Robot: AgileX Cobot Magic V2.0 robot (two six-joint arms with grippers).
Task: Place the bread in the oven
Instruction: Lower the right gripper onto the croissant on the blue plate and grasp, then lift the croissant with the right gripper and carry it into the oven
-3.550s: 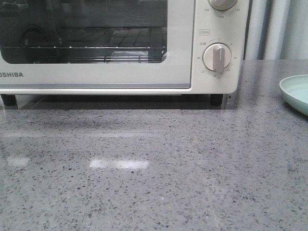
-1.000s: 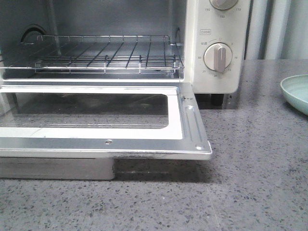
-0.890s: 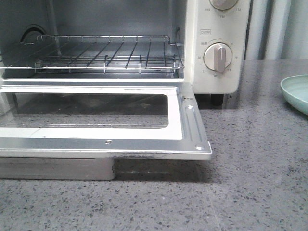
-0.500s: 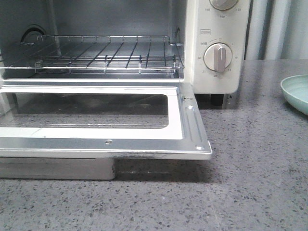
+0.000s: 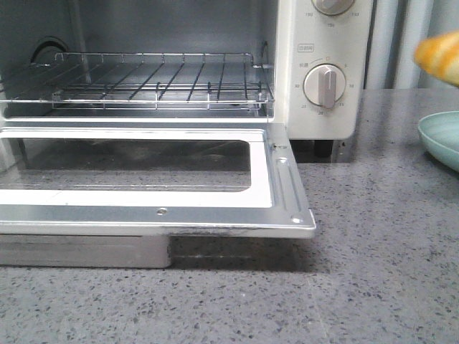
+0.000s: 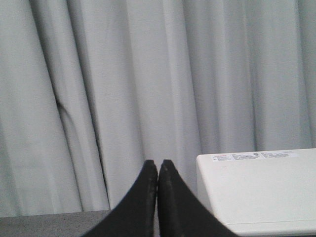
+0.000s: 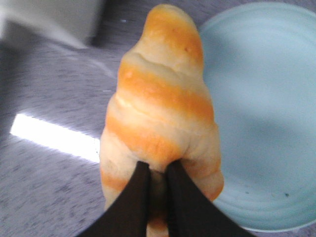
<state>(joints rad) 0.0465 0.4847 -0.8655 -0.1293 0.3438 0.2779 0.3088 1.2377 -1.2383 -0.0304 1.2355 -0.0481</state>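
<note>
Front view: oven (image 5: 315, 43) is sitting on the grey speckled counter (image 5: 373, 287) with its glass-windowed door (image 5: 143, 179) lying dropped flat toward the camera. Wire rack (image 5: 158, 79) inside is carrying nothing. Beige knob (image 5: 324, 86) is pointing straight down on the oven's control panel, with a second knob partly cut off above it. Bread (image 5: 439, 57) is hanging in the air to the right of the oven, blurred and cropped by the frame edge, roughly level with that knob and directly above the pale green plate (image 5: 441, 140), clear of the plate. No end effector is showing in this view. Left wrist view: left end effector (image 6: 158, 170) is sitting with its black fingers pressed together, tips touching, nothing between them. It is facing a grey curtain (image 6: 123, 89), with the oven's cream top (image 6: 256, 190) just beside it and a strip of counter showing on the other side. Right wrist view: right end effector (image 7: 158, 170) is pinching the bread (image 7: 160, 108) at one tapered end, fingers nearly closed and digging into the soft crust. The bread is pointing away from the fingers, orange and cream stripes running across it. It is hovering partly over the plate (image 7: 266, 123) rim and partly over the counter (image 7: 44, 197). A blurred corner of the oven (image 7: 49, 17) is showing beyond the bread's far tip.
</note>
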